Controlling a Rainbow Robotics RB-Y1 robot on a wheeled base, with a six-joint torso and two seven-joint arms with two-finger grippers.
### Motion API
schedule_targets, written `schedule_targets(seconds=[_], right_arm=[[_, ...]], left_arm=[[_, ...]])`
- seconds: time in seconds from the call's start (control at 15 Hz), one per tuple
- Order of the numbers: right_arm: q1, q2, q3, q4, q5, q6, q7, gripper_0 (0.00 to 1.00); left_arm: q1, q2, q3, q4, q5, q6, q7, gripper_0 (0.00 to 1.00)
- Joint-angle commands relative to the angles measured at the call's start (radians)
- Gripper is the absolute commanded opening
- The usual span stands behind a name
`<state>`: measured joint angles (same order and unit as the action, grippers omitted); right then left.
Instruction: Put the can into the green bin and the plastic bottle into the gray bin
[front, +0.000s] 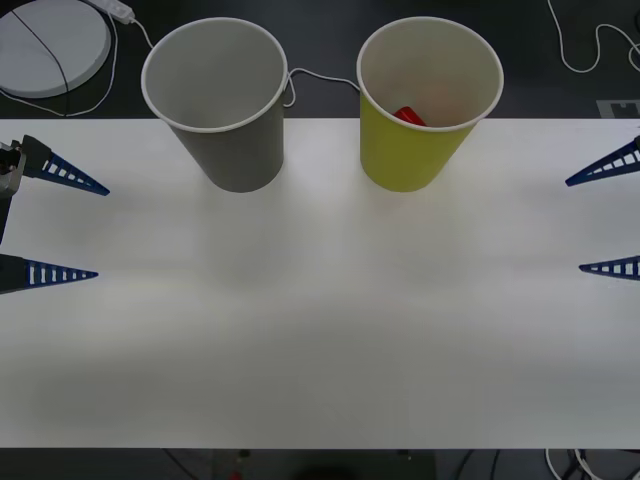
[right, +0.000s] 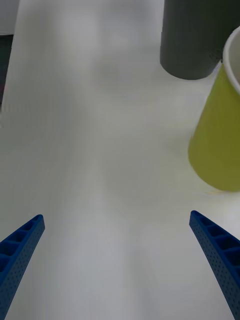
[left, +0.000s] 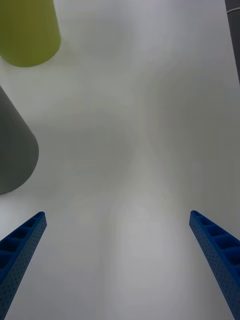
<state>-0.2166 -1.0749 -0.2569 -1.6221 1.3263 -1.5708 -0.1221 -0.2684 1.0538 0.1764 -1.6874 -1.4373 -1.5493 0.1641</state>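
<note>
1. The white table (front: 320, 330) takes most of the front view. No bottle lies on the part of it that I can see.
2. The gray bin (front: 222, 100) stands upright at the far edge of the table, on the robot's left side. From above, its pale inside looks empty. No plastic bottle can be seen inside it, so I judge this half of the task is not done.
3. The green bin (front: 425, 105) stands upright near the gray one, on the robot's right side, with a gap between them.
4. The left gripper (front: 55, 225) waits at the left edge of the table. Its blue fingers are spread wide and hold nothing.
5. The right gripper (front: 608, 215) waits at the right edge, well apart from the bins. Its fingers are also spread wide and hold nothing.
6. The can (front: 408, 116) is a small red shape low inside the green bin, against its inner wall. I judge this half of the task is done.
</note>
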Motion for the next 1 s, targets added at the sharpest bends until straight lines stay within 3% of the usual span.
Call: schedule_targets(seconds=[0.07,0.27,0.67,1.0], right_arm=[[0.103,0.020,-0.062,-0.091,0.011,0.000,-0.017,1.00],[0.172,0.070,-0.125,-0.153,0.047,0.000,-0.019,1.00],[0.207,0.151,-0.140,-0.156,0.071,0.000,0.018,1.00],[0.209,0.167,-0.137,-0.165,0.105,0.000,0.027,1.00]], left_arm=[[0.000,0.000,0.000,0.000,0.000,0.000,0.000,1.00],[0.000,0.000,0.000,0.000,0.000,0.000,0.000,1.00],[0.000,0.000,0.000,0.000,0.000,0.000,0.000,1.00],[0.000,0.000,0.000,0.000,0.000,0.000,0.000,1.00]])
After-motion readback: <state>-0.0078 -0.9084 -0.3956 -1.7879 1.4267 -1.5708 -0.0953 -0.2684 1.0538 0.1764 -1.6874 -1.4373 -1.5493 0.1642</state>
